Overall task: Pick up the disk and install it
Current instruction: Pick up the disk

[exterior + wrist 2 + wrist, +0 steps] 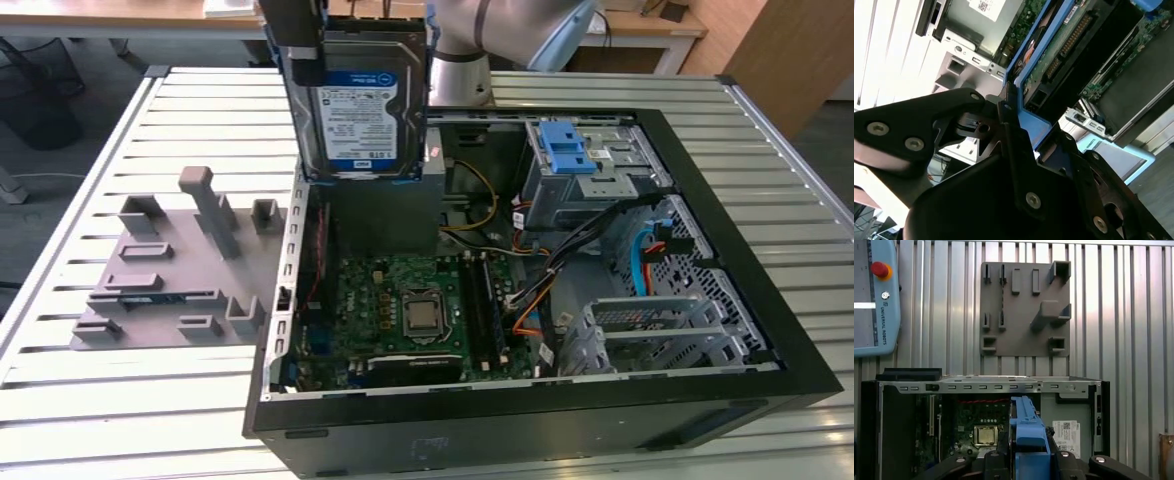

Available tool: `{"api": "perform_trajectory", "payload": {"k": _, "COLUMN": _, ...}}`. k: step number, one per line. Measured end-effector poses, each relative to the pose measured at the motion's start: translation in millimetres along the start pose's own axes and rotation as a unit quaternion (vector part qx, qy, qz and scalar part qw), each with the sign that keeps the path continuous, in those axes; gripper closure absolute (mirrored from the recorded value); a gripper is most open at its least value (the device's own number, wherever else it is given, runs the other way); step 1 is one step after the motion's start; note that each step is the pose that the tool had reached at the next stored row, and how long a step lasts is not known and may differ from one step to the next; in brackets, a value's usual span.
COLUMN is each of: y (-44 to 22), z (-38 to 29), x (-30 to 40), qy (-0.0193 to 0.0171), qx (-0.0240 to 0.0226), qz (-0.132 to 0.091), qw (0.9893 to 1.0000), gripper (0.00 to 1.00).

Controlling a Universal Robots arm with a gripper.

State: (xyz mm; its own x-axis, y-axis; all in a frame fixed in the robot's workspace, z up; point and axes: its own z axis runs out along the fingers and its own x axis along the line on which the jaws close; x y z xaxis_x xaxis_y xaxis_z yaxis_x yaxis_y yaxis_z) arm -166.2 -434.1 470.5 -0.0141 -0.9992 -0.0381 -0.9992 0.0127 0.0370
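The disk (pixel 358 110), a silver hard drive with a blue-and-white label and blue side rails, hangs upright above the back of the open computer case (pixel 534 415). My gripper (pixel 355 35) is shut on its upper end. In the second wrist view the black fingers (pixel 1014 145) clamp the blue rail (pixel 1026 125), and the disk's green circuit side (pixel 1054 55) faces the camera. In the first wrist view the blue rail (pixel 1026 432) sticks out from between the fingers (pixel 999 460), over the case interior.
The metal drive bay with a blue latch (pixel 577 150) sits at the case's far right corner. The grey power supply (pixel 1066 427) lies below the disk. A grey fixture board (pixel 174 270) lies at the exterior view's left, and a teach pendant (pixel 874 295) rests on the slatted table.
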Motion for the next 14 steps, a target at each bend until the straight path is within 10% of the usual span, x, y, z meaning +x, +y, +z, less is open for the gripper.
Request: {"api": "perform_trajectory", "payload": {"k": 14, "y": -55.3, "z": -0.7, "x": -0.7, "qy": -0.0001, "qx": 0.0000, "qz": 0.000, "qw": 1.0000, "gripper": 0.63}}
